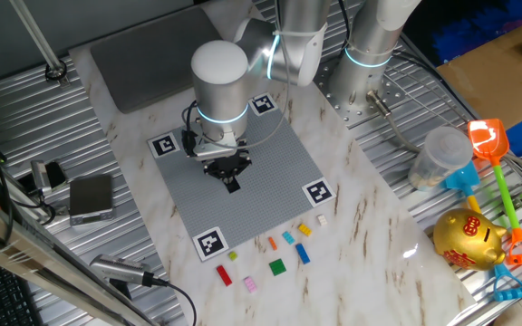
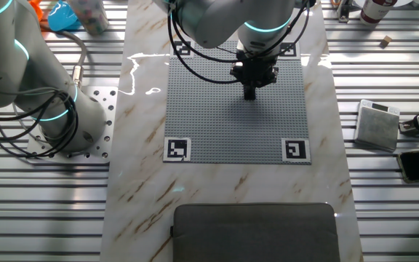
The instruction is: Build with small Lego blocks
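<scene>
Over the grey plate (image 1: 243,195) the fingers (image 1: 231,181) pinch a black block (image 1: 232,185); misaligned studs could jam or skew it

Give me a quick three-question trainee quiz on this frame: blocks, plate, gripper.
1. True or false: the loose small Lego blocks lie on the marble beside the grey studded plate, not on it.
2. The gripper is: A) over the plate, B) over the loose blocks, C) off the table.
3. Fill in: the plate carries a black-and-white marker at each ____.

Key: 1 true; 2 A; 3 corner.
</scene>
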### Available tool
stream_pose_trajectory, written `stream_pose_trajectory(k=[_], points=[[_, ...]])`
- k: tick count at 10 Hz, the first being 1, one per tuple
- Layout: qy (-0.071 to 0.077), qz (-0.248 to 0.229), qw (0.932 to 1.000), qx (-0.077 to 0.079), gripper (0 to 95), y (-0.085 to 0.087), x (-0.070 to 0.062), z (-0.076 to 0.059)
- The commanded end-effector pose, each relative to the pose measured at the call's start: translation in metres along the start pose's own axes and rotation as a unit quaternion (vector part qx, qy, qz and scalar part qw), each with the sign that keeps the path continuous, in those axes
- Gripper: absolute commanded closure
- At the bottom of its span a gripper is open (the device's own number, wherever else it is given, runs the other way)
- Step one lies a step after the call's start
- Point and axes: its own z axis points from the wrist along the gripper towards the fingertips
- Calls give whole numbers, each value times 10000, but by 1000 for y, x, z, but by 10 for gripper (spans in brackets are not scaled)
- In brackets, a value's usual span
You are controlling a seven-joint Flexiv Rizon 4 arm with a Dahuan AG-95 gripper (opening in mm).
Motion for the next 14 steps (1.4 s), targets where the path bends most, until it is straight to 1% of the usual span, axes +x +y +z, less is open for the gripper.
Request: stream_pose_trajectory(k=[1, 7, 10, 12, 14], points=[[-5, -15, 10000, 2, 950, 0, 0, 12], [-10, -22, 10000, 11, 950, 9, 2, 8], [2, -38, 10000, 23, 950, 9, 2, 8], [16, -155, 9999, 52, 950, 7, 1, 7], [-1, -314, 9995, 72, 950, 3, 0, 9]])
